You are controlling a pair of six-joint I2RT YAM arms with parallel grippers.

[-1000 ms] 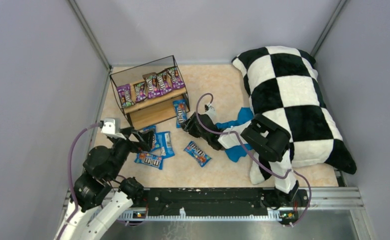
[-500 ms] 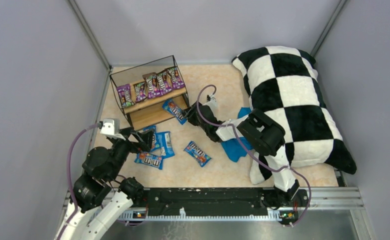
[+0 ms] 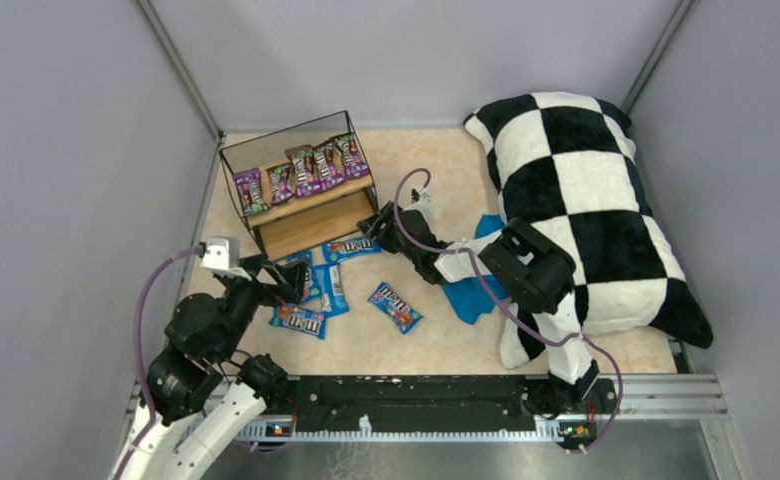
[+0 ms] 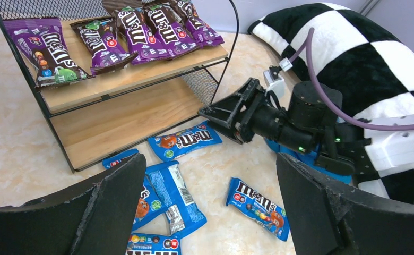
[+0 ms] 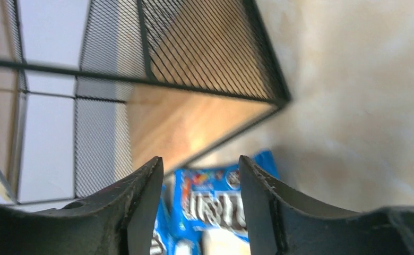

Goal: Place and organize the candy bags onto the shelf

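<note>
Beige marbled tabletop (image 3: 436, 335) enclosed by plain grey walls (image 3: 396, 60). A black-wire two-tier wooden shelf (image 3: 301, 232) stands rear left with purple candy bags (image 3: 306, 168) on its upper board, and blue candy bags (image 3: 316, 290) lie on the tabletop in front of it. Left gripper (image 3: 294, 282) spread wide, empty; right gripper (image 3: 372, 226) jaws parted, empty, and the blue packet (image 3: 351, 246) it pinched earlier now lies flat before the lower board.

Shelf (image 3: 301, 195): the lower board is bare and open from the front, and mesh (image 5: 205, 48) closes its right end. Five purple candy bags (image 4: 141, 32) fill the upper board side by side. The right tool (image 3: 371, 225), jaws apart and empty, crowds the shelf's front right corner. A single blue bag (image 4: 183, 141) lies on the tabletop (image 3: 436, 170) just before the lower board. A blue bag cluster (image 3: 311, 290) lies further in front of the shelf, under the wide-spread left tool (image 4: 210, 164). The pillow (image 3: 586, 200) is well to the shelf's right, with bare tabletop between.
</note>
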